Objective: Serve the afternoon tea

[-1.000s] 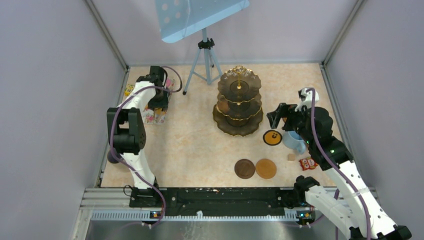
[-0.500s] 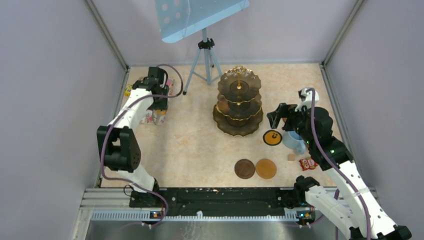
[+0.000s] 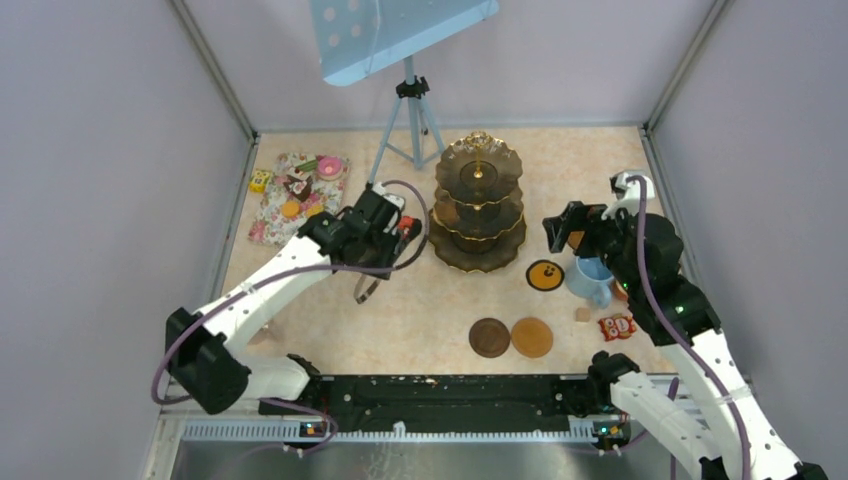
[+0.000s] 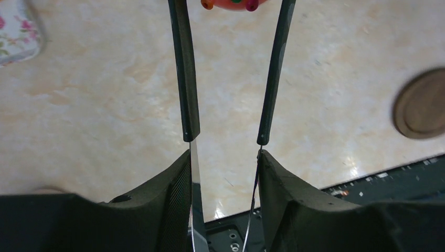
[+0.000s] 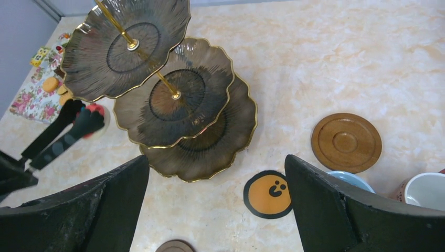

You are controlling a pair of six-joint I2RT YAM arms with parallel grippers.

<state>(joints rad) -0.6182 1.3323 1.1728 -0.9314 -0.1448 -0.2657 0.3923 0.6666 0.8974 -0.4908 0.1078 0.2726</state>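
By the left tool (image 4: 224, 157), black tongs (image 4: 186, 79) pinching a red cake (image 4: 231, 4) are being gripped; the right tool (image 5: 216, 160) is being held wide.

Glossy gold-rimmed stand (image 5: 202, 105), smooth wooden coaster (image 5: 346, 142), polished marble-look table (image 5: 325, 58).

The pale marbled table (image 3: 400, 300) carries a dark three-tier stand (image 3: 478, 203) at upper centre, with a tripod (image 3: 408, 120) standing just to its left. A floral mat (image 3: 262, 228) lies at upper left. Two brown coasters (image 3: 489, 337) touch at lower centre. At right sit an orange-and-black disc (image 3: 545, 274), a light blue mug (image 3: 590, 279), a tan cube (image 3: 582, 314) and a red packet (image 3: 616, 325).
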